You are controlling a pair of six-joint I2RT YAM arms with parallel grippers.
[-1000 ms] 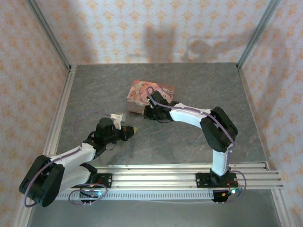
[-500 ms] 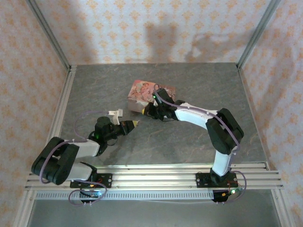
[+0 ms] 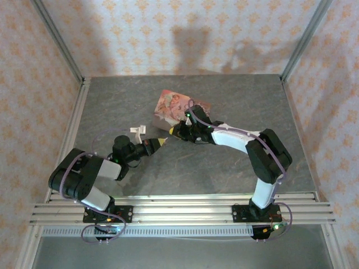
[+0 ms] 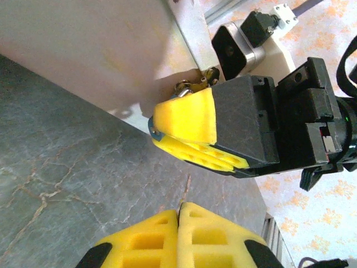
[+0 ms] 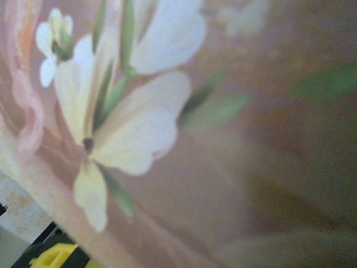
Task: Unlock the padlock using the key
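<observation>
Left jaws pressed together on thin pale metal key (image 4: pixel 186 192); right jaws pinch tiny dark bluish padlock (image 4: pixel 152 132). Key likely light, slippery: hold by head.

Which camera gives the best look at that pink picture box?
The top external view: it shows the pink box nearly whole, lid picture up, the right arm partly over it. The right wrist view gives a blurred close-up of its flower print; the left wrist view, what looks like its plain pale side.
</observation>
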